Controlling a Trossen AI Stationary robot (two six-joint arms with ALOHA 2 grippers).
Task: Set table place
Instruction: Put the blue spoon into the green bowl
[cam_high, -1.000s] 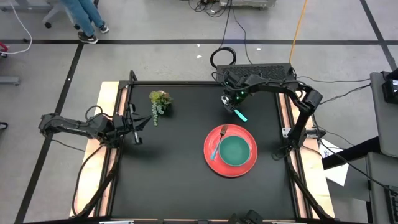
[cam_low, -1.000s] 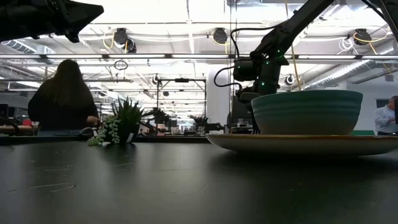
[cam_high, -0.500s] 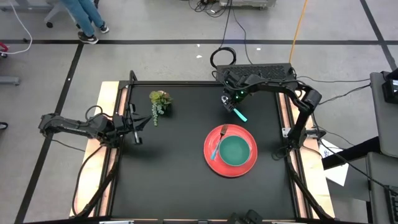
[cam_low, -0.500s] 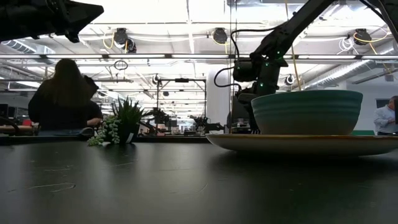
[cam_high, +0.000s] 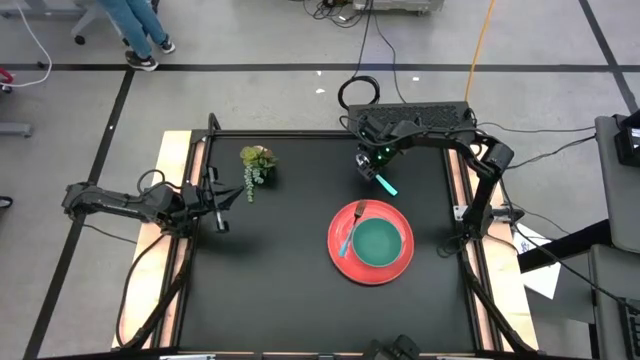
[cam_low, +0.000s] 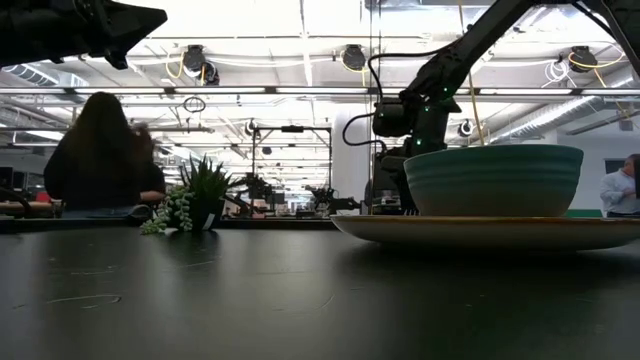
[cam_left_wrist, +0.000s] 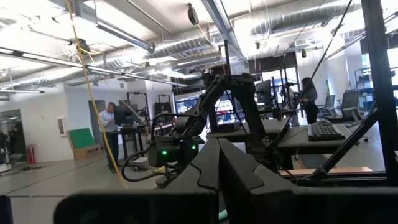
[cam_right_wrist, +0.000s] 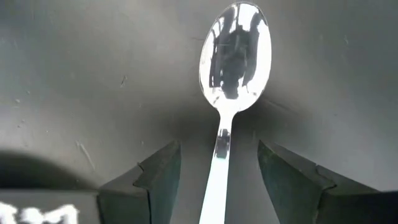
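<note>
Item: right gripper poised over the spoon, fingers spread wide either side of its neck, nothing held yet.

Detail: the spoon lies flat on the table, bowl pointing forward of the fingers, metal neck running back between them, teal handle trailing toward the red plate. The plate, with teal bowl and fork on it, sits near, on the handle side. To do the pickup well, I judge the fingers should come down evenly, neck centred between them, tips touching the tabletop before closing, since so thin a stem slips easily. The left gripper waits well apart, at the far edge, clenched shut on nothing.
</note>
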